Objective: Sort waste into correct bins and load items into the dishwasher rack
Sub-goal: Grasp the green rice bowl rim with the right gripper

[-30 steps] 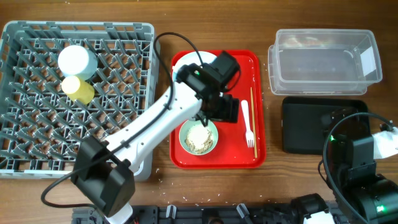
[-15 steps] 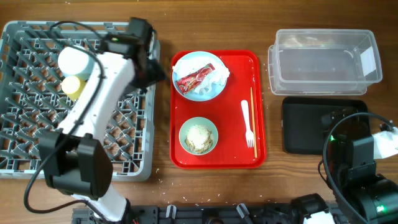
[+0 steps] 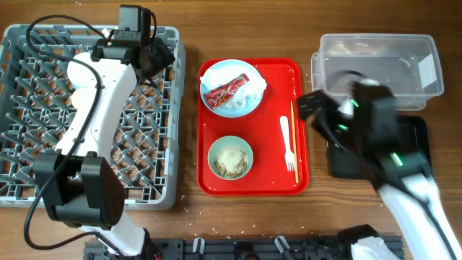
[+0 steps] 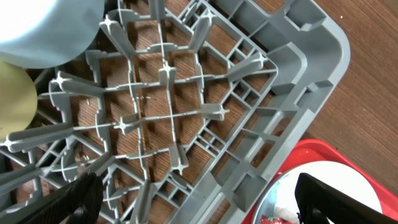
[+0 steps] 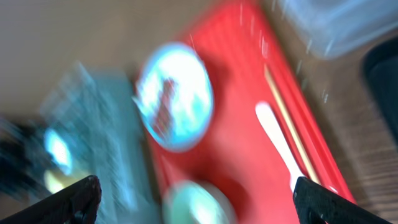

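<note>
Overhead shows the whole square grey plastic dishwasher rack [image 3: 36, 144]; the left wrist view, only one corner. Right of it, a pale blue round plate [image 3: 232, 108] holds a red-and-white wrapper [image 3: 225, 89]. Left jaws and right jaws gape empty.

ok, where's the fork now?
Overhead: the white fork lies on the red tray, right side, just left of the chopstick, right of the green bowl.

I am working in a robot lab: wooden table [image 3: 245, 217], black mounting rail [image 3: 238, 249] along its edge, dishwasher rack [image 3: 14, 191] staged beside red tray [image 3: 271, 166].
</note>
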Robot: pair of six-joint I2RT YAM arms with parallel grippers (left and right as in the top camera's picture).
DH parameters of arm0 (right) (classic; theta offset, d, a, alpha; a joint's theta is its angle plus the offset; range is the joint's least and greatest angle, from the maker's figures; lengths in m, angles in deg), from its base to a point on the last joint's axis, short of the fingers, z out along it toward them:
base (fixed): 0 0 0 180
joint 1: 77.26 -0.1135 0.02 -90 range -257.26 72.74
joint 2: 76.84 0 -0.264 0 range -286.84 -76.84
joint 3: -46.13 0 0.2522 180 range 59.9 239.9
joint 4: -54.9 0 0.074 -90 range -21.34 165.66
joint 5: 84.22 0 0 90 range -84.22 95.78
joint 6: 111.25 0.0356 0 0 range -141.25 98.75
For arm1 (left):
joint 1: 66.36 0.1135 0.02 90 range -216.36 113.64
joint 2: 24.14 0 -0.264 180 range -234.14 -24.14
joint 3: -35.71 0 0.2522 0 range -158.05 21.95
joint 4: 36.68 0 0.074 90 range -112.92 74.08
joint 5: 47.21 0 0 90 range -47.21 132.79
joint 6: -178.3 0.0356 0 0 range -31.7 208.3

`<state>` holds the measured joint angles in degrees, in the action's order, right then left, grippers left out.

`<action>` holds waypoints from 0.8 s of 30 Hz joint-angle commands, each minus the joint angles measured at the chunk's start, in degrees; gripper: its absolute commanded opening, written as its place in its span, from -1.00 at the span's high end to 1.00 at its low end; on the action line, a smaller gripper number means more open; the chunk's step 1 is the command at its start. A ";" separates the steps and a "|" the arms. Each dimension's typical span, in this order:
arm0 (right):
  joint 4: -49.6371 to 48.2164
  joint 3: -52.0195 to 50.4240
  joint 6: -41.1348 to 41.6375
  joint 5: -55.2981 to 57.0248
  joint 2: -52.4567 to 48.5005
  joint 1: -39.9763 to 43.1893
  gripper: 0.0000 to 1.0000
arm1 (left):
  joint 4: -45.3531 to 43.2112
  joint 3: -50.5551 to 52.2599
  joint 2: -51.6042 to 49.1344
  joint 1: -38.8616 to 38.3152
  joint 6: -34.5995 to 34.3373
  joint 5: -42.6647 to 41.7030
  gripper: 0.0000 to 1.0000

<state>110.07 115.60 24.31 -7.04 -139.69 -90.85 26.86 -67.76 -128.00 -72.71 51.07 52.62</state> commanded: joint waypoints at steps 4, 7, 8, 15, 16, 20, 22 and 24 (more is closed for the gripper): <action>6.38 4.94 -18.62 -8.81 -26.10 -4.39 -0.99 | -0.09 -0.20 -0.04 0.11 -0.57 1.16 -1.00; 1.25 5.95 -18.43 -7.48 -25.99 -10.71 -0.99 | -0.09 -0.20 -0.04 0.11 -0.59 1.16 -1.00; -0.17 5.90 -18.40 -6.12 -26.01 -12.92 -0.97 | -0.09 -0.20 -0.04 0.11 -0.57 1.16 -1.00; -1.01 5.68 -12.37 0.13 -26.95 -22.53 -0.25 | -0.09 -0.20 -0.04 0.11 -0.57 1.16 -1.00; -0.61 5.68 -11.93 0.83 -26.95 -22.95 -0.26 | -0.09 -0.20 -0.04 0.09 -0.57 1.16 -1.00; -0.59 4.02 -10.54 1.77 -26.99 -23.21 -0.16 | -0.09 -0.20 -0.04 0.11 -0.57 1.16 -1.00; -0.98 1.92 -8.96 2.78 -27.02 -23.21 -0.17 | -0.09 -0.20 -0.04 0.09 -0.57 1.16 -1.00; -1.29 1.31 -8.96 2.75 -27.06 -23.21 0.10 | -0.09 -0.20 -0.04 0.09 -0.57 1.16 -1.00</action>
<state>109.26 117.83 14.21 -5.73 -165.89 -113.88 26.88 -67.76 -128.00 -72.71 51.07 52.84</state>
